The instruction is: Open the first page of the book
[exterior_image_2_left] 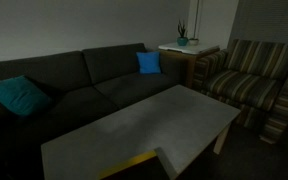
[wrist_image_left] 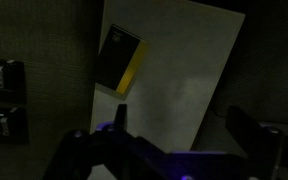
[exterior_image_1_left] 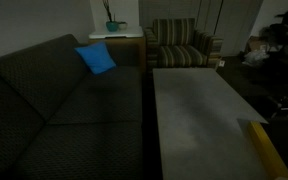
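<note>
The book (wrist_image_left: 119,60) lies shut at a corner of the long grey table (wrist_image_left: 179,70) in the wrist view; its face looks dark with a yellow strip along one side. Its yellowish edge also shows in both exterior views (exterior_image_1_left: 267,148) (exterior_image_2_left: 134,162) at the near end of the table. The first page is hidden inside the shut book. My gripper (wrist_image_left: 184,125) is open and empty, high above the table and well apart from the book. The arm does not show in either exterior view.
A dark sofa (exterior_image_1_left: 54,100) (exterior_image_2_left: 94,80) runs along the table (exterior_image_1_left: 194,110), with blue cushions (exterior_image_1_left: 96,58) (exterior_image_2_left: 149,62) (exterior_image_2_left: 19,95). A striped armchair (exterior_image_1_left: 179,45) (exterior_image_2_left: 249,85) and a small side table with a plant (exterior_image_2_left: 182,45) stand at the far end.
</note>
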